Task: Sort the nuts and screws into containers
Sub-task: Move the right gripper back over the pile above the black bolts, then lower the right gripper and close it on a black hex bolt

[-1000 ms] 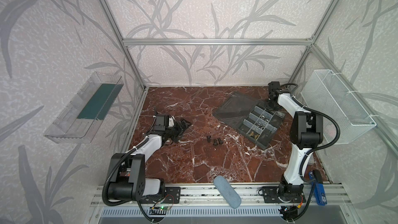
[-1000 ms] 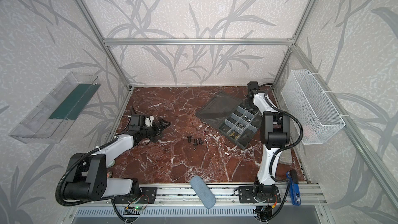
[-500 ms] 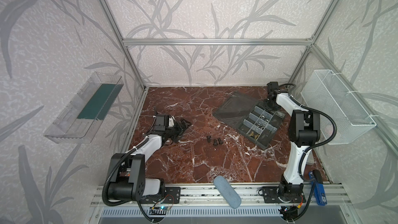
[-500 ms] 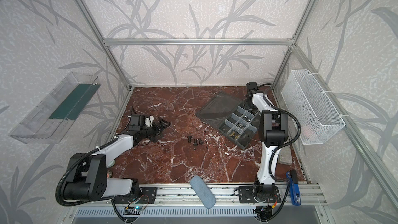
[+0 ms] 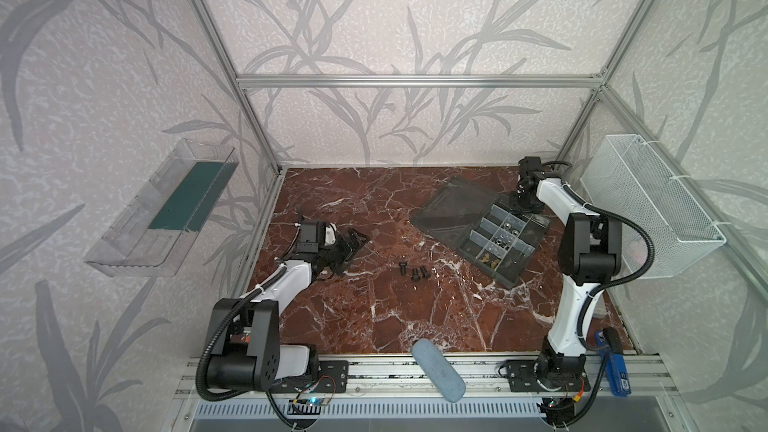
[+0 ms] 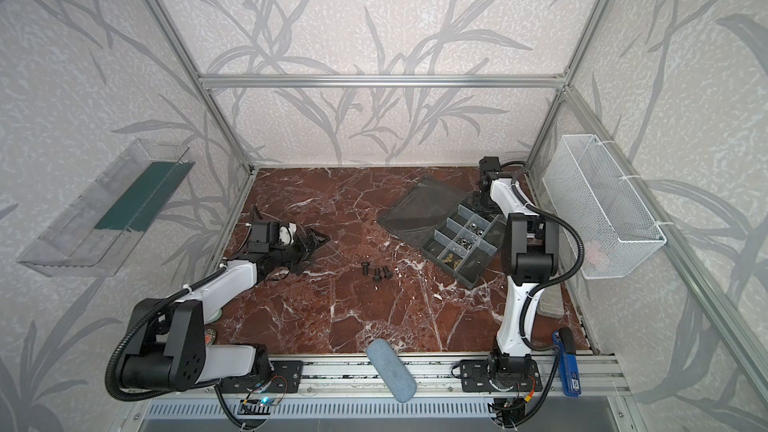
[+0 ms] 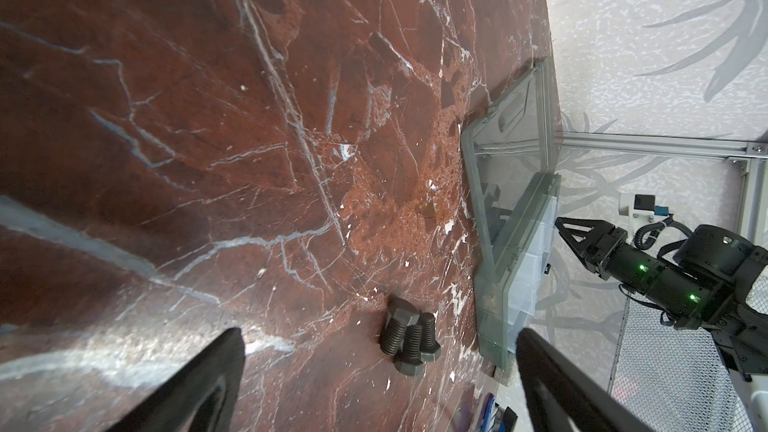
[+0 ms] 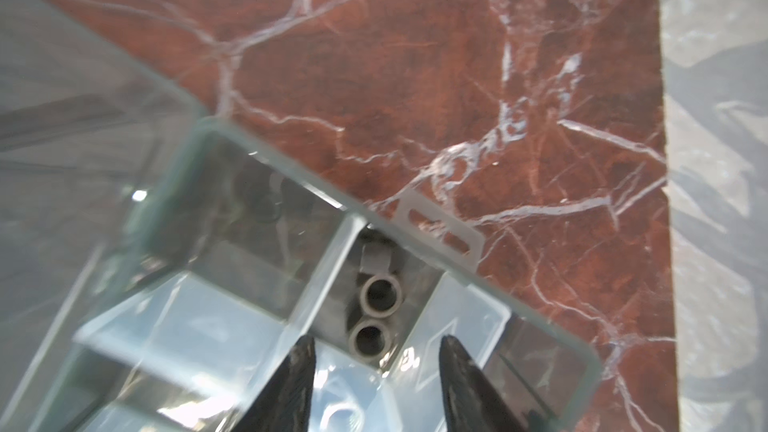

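Three black screws [image 5: 413, 273] [image 6: 377, 273] lie together on the marble floor, loose, ahead of my left gripper in the left wrist view [image 7: 409, 336]. The left gripper [image 5: 357, 238] [image 7: 376, 333] rests low at the left, open and empty. The organizer box [image 5: 509, 280] [image 6: 467, 280] sits at the back right with its lid [image 5: 453, 205] laid open. Its containers hold silver nuts [image 5: 509, 226] and brass pieces [image 5: 490, 261]. My right gripper [image 5: 525, 205] [image 8: 377, 339] hangs over the box's far corner, open, with nothing between its fingers. Two grey hollow round pieces [image 8: 379, 290] lie in the compartment below it.
A white mesh basket [image 5: 648, 201] hangs on the right wall and a clear tray [image 5: 166, 209] on the left wall. A blue-grey oblong pad [image 5: 438, 369] lies across the front rail. A blue device [image 5: 615, 367] stands by the right arm's base.
The right gripper's jaws have spread apart over the box's far corner, and its arm has shifted slightly. The left arm and the three screws have not moved.
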{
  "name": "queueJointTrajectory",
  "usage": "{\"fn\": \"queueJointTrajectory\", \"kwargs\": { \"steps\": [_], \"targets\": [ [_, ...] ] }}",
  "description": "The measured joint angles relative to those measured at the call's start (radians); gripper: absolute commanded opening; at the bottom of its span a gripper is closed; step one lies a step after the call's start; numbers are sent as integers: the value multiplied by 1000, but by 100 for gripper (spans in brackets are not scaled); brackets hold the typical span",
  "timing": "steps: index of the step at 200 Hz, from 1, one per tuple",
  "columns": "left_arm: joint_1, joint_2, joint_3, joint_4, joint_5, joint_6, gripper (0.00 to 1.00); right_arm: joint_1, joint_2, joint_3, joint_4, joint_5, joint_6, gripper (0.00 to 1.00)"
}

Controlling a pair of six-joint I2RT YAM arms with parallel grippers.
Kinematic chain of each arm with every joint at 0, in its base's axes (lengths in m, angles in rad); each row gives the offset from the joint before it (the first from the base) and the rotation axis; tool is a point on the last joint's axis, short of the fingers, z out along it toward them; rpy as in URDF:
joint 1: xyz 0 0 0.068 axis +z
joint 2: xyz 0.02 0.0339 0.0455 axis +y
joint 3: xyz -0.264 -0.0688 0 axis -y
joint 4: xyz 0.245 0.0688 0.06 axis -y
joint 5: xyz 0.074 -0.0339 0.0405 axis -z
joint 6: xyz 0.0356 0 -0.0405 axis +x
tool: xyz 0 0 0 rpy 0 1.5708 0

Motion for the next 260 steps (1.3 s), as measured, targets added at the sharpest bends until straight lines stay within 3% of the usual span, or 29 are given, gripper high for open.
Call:
{"fn": "queueJointTrajectory", "kwargs": {
  "steps": [48,93,141,187,260],
  "targets": [
    [0,0,0,0,0,0,100,46,-290,-216,16,-221,-24,52],
    [0,0,0,0,0,0,99,257,-438,-333,16,-288,-48,54],
    [0,0,0,0,0,0,100,508,-441,-418,13,-293,-16,55],
    [0,0,0,0,0,0,99,702,-362,-439,27,-276,103,55],
    [0,0,0,0,0,0,99,814,-216,-426,47,-272,260,58]
  ]
}}
